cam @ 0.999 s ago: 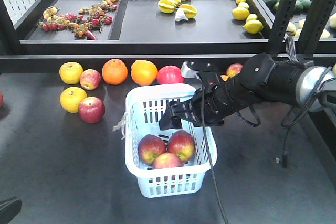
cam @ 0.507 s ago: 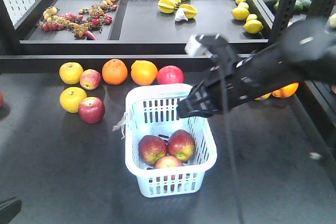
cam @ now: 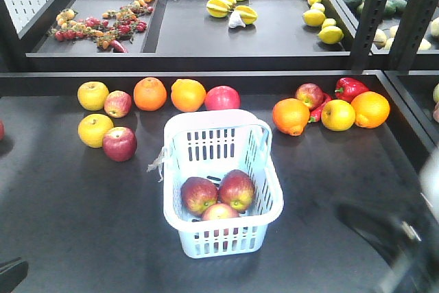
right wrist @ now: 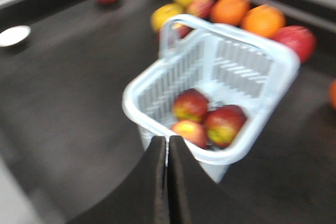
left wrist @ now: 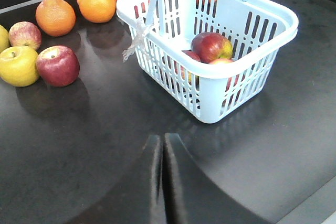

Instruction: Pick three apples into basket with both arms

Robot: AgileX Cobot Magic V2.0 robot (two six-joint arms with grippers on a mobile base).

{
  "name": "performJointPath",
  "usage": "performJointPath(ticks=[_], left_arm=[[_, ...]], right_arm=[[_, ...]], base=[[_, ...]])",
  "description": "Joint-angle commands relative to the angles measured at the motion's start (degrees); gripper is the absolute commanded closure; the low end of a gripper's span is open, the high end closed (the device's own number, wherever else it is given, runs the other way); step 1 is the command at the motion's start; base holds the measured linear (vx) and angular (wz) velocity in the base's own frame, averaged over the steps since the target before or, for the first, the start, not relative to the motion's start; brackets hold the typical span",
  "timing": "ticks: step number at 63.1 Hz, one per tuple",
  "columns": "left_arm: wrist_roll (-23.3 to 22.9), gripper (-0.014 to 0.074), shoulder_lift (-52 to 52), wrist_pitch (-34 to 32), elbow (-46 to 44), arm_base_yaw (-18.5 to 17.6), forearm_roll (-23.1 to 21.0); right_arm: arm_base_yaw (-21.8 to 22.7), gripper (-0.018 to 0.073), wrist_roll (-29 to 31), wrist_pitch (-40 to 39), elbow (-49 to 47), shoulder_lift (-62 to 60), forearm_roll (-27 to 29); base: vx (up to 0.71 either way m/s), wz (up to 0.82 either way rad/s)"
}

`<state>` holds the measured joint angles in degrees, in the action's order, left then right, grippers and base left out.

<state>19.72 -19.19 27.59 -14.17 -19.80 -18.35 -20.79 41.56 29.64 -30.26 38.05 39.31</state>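
Note:
The pale blue basket (cam: pixel 223 241) stands mid-table with three red apples (cam: pixel 199 194) (cam: pixel 237 189) (cam: pixel 219 212) lying inside it. In the left wrist view the basket (left wrist: pixel 210 90) is ahead and to the right, an apple (left wrist: pixel 211 46) showing over its rim. My left gripper (left wrist: pixel 161 139) is shut and empty, low over bare table short of the basket. My right gripper (right wrist: pixel 168 139) is also shut and empty, off to the right of the basket, looking down on the apples (right wrist: pixel 190 104). My right arm (cam: pixel 391 238) is a dark blur at lower right.
Loose fruit lines the table's back edge: yellow fruits (cam: pixel 93 95), two more apples (cam: pixel 119 143) (cam: pixel 118 103), oranges (cam: pixel 150 94) (cam: pixel 188 95). Further right are an orange (cam: pixel 291 116) and a red pepper (cam: pixel 350 88). Raised black trays (cam: pixel 206 60) and a black upright (cam: pixel 374 12) stand behind.
My right arm, which reached over the basket a second ago, has lifted and pulled back to the lower right. The three apples in the basket have not moved.

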Motion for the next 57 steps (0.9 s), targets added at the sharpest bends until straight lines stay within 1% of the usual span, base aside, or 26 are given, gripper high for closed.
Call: performJointPath(ticks=[1,7,12,21,57], left_arm=[[-0.47,0.0604,-0.39,-3.46,-1.56,-0.21,-0.96],[-0.47,0.0604,-0.39,-3.52,-1.56,-0.21,-0.96],[-0.47,0.0604,-0.39,-3.52,-1.56,-0.21,-0.96],[-0.47,0.0604,-0.39,-3.52,-1.56,-0.21,-0.96],[-0.47,0.0604,-0.39,-3.52,-1.56,-0.21,-0.91]], right_arm=[[0.28,0.0563,-1.14,-10.98,6.67,-8.20,1.32],[0.28,0.0563,-2.91,-12.08,11.81,-13.59,1.14],[0.28,0.0563,-3.39,-12.43,13.12,-14.95,1.14],[0.28,0.0563,-3.39,-14.51,13.28,-14.96,1.77],[0.28,0.0563,-3.44,-13.64,13.28,-14.96,1.77]], base=[[0.00,0.00],[0.00,0.00],[0.00,0.00],[0.00,0.00],[0.00,0.00]])
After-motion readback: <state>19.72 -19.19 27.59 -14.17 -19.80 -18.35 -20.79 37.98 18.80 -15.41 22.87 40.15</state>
